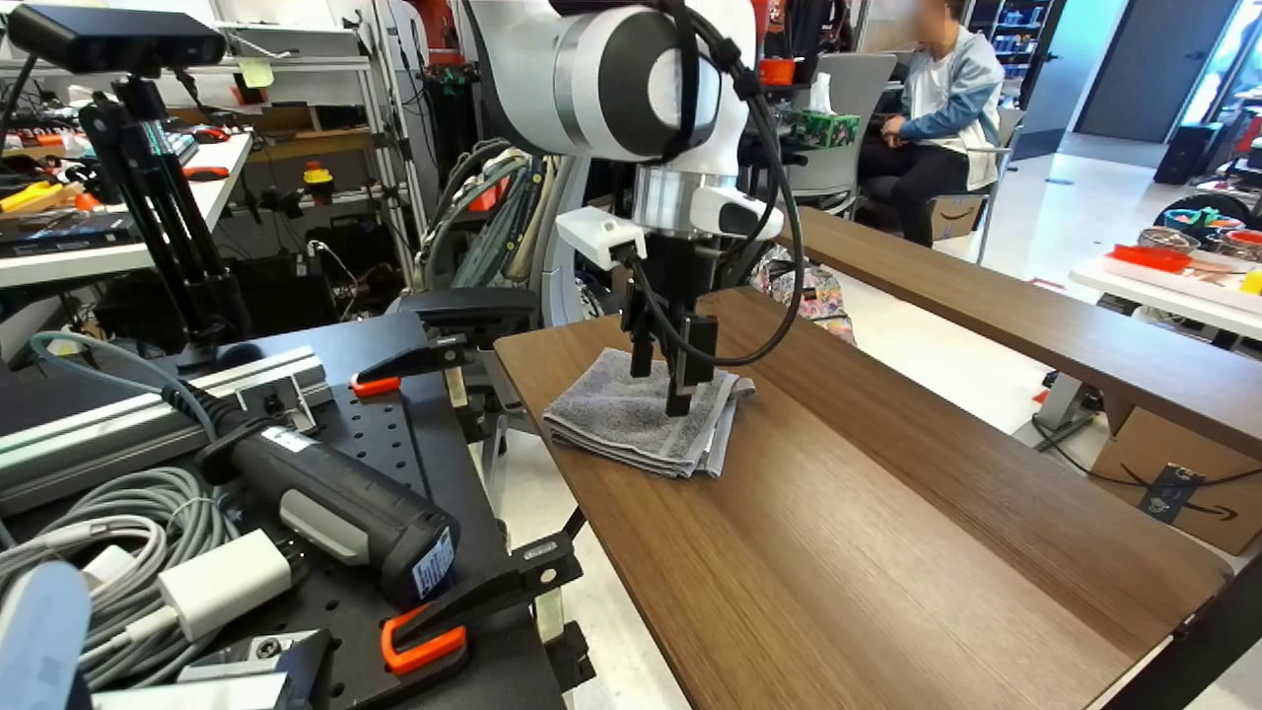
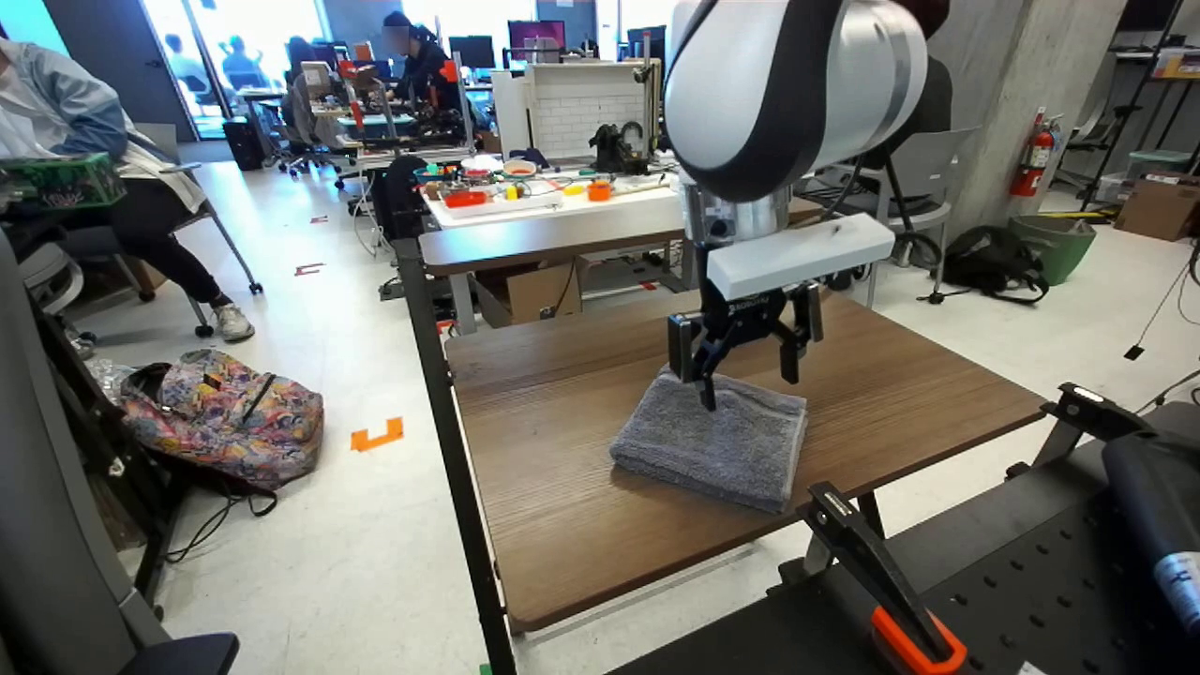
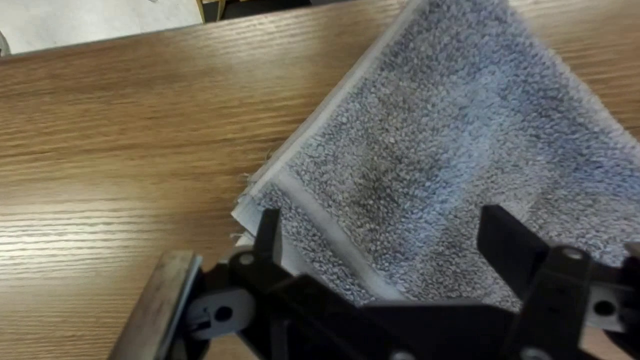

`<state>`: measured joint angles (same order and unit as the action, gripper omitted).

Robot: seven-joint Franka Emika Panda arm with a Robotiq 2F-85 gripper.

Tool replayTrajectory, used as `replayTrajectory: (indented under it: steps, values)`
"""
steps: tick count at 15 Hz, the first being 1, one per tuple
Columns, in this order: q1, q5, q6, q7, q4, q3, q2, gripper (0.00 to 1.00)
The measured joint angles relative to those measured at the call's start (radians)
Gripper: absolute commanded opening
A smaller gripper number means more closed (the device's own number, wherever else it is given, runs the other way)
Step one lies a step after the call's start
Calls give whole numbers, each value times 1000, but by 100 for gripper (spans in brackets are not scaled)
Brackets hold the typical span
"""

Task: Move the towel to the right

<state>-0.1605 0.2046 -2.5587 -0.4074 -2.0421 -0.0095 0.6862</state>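
Closest in, the claw point(image 3: 382, 212) stands wide, fingers point(image 3: 507, 245) well apart, nothing gripped, and just below it there's the towel point(image 3: 440, 150)! In the wrist view one finger shows over the layered corner, the other well in from the edge; whether a tip touches, I can't tell.

This looks like the grasp waiting to be made, so make it clean: straight down into the pile, then a slow squeeze that gathers every layer. Skim it and the top fold probably peels away alone! Press too hard and the tips may meet the worktop point(image 3: 125, 150), because the towel lies flat on that wood. Once it's held, a low lift and a level carry should keep the stack folded; which way counts as right, these views don't settle.

Farther out, the towel sits near the worktop's edge, and past that, in an exterior view, a clamp point(image 2: 872, 567) sits at the edge of the black bench point(image 2: 1041, 619). Mind that side!
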Motion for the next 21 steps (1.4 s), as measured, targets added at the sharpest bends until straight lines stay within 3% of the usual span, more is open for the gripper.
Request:
replayTrajectory:
  steps: [9, 21]
  values:
    - [-91, -3, -142, 0, 66, -46, 126, 100]
    - [-90, -35, -145, -1, 182, -145, 192, 100]
